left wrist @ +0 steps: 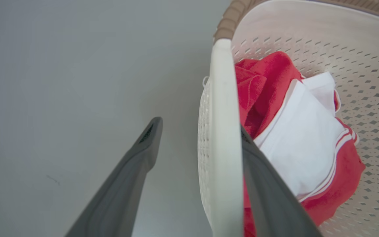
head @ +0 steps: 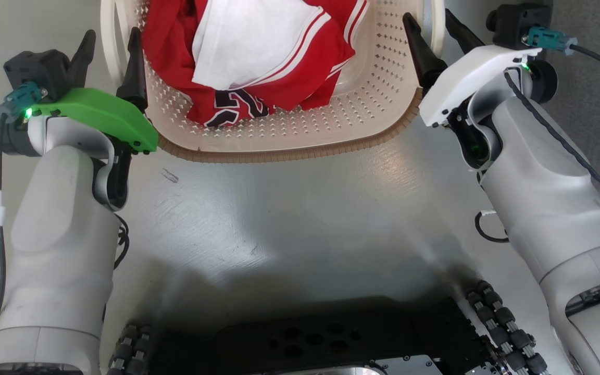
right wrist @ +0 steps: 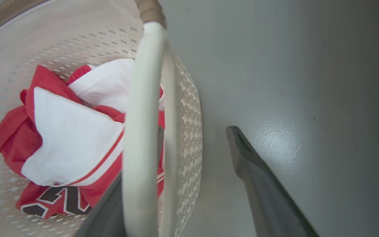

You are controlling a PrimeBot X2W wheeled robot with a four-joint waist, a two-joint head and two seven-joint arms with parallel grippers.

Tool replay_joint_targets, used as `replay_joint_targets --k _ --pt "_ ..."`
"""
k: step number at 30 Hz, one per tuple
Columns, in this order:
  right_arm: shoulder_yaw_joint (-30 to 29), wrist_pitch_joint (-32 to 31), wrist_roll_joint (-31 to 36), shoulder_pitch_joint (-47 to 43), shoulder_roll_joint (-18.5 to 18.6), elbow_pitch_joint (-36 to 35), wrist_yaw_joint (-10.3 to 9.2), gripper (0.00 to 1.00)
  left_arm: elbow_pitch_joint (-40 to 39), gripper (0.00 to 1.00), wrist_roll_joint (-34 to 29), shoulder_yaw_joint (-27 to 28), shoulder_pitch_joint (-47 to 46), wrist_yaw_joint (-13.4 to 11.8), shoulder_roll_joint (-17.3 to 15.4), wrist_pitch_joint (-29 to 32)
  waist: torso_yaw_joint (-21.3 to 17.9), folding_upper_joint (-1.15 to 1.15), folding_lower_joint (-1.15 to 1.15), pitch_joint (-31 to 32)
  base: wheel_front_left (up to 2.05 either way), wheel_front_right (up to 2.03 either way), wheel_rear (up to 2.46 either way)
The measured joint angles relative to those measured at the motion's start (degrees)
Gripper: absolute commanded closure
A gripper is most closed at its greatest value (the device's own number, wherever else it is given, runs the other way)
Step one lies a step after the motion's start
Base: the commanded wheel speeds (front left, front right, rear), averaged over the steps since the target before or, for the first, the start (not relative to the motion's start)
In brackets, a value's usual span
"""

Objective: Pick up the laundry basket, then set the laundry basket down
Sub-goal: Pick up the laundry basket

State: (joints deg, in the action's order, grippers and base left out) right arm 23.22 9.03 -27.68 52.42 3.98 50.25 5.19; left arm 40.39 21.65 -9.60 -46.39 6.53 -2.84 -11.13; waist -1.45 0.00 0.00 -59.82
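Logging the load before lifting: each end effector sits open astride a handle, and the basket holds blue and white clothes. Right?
No: the clothes in the basket are red and white, not blue, as the head view shows. The rest stands: left end effector and right end effector are open, each astride a handle.

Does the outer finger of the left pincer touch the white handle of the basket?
Apart. The left wrist view shows grey floor between the outer finger and the handle.
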Motion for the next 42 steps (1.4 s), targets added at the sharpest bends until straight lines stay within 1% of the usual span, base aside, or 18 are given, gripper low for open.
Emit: replay_joint_targets --k 1,10,12,13,14,15,16,17,18,19,20,21,23,24,25,32,42 --pt "0.05 0.0 -0.18 0.28 -0.07 0.3 0.34 0.0 0.34 0.0 0.07 -0.09 -0.27 0.0 0.02 0.01 -0.02 0.0 0.0 -0.22 0.0 0.0 0.0" --pt "1.83 0.26 -1.65 1.81 -0.24 2.43 0.45 0.0 3.63 0.0 0.96 -1.35 -2.14 0.05 0.33 0.03 0.11 0.0 0.0 -1.01 0.0 0.0 0.0" --pt "2.29 0.27 -2.31 2.15 -0.23 2.68 0.81 0.0 4.1 0.0 1.24 -1.47 -2.47 0.09 0.37 -0.02 0.19 0.0 0.0 -1.12 0.0 0.0 0.0" --pt "2.49 0.32 -2.71 2.38 -0.22 2.78 0.83 0.0 4.41 0.02 1.36 -1.51 -2.63 0.09 0.41 -0.02 0.23 0.0 0.0 -1.16 0.0 0.0 0.0" --pt "2.94 0.6 -3.31 2.75 -0.22 2.96 0.83 0.0 5.1 0.09 1.36 -1.6 -2.93 0.09 0.45 -0.1 0.31 0.0 0.0 -1.24 0.0 0.0 0.0" --pt "3.12 0.62 -3.52 2.86 -0.22 3.03 0.85 0.0 5.38 0.24 1.37 -1.65 -3.05 0.1 0.47 -0.11 0.35 0.0 0.0 -1.28 0.0 0.0 0.0" --pt "3.3 0.8 -3.7 2.94 -0.22 3.19 0.85 0.0 5.6 0.48 1.38 -1.68 -3.17 0.1 0.49 -0.12 0.38 0.0 0.0 -1.31 0.0 0.0 0.0" --pt "3.48 0.87 -3.82 3.04 -0.22 3.38 0.85 0.0 5.8 0.64 1.49 -1.74 -3.29 0.19 0.53 -0.27 0.41 0.0 0.0 -1.34 0.0 0.0 0.0" --pt "3.66 1.02 -4.04 3.17 -0.21 3.58 0.86 0.15 6.02 0.91 1.76 -1.76 -3.43 0.51 0.62 -0.3 0.43 0.0 0.0 -1.36 0.0 0.0 0.0" --pt "3.86 1.1 -4.17 3.34 -0.21 3.77 0.86 0.53 6.31 1.0 1.92 -1.79 -3.59 0.55 0.69 -0.31 0.46 0.0 0.0 -1.38 0.0 0.0 0.0" --pt "4.08 1.1 -4.24 3.5 -0.2 3.92 0.87 0.75 6.54 1.0 2.01 -1.89 -3.76 0.6 0.9 -0.37 0.49 0.0 0.0 -1.39 0.0 0.0 0.0" --pt "4.41 1.13 -4.37 3.55 -0.3 3.93 1.13 1.0 6.72 1.0 2.22 -2.07 -3.98 0.82 1.3 -0.51 0.51 0.0 0.0 -1.4 0.0 0.0 0.0" --pt "5.04 1.45 -4.69 3.6 -0.91 3.99 1.34 1.0 7.16 1.0 2.37 -2.19 -4.48 1.0 1.96 -0.8 0.56 0.0 0.0 -1.37 0.0 0.0 0.0" --pt "5.04 1.6 -4.91 3.68 -1.4 4.12 0.82 1.0 7.42 1.0 2.56 -2.24 -4.6 1.01 2.09 -0.86 0.59 0.0 0.0 -1.32 0.0 0.0 0.0" --pt "5.12 1.8 -5.09 3.91 -1.46 4.44 0.71 1.0 7.79 1.0 2.87 -2.24 -4.65 1.01 2.25 -1.02 0.63 0.0 0.0 -1.22 0.0 0.0 0.0" --pt "6.37 2.53 -5.26 3.99 -1.31 6.62 0.73 1.0 9.99 1.0 3.02 -3.03 -4.66 1.01 2.96 -1.62 0.98 0.0 0.0 0.49 0.0 0.0 0.0" --pt "7.6 3.07 -7.45 3.48 -1.4 8.39 0.76 1.0 13.17 1.0 3.93 -3.87 -4.66 1.02 3.26 -2.11 1.23 0.0 0.0 4.57 0.0 0.0 0.0"
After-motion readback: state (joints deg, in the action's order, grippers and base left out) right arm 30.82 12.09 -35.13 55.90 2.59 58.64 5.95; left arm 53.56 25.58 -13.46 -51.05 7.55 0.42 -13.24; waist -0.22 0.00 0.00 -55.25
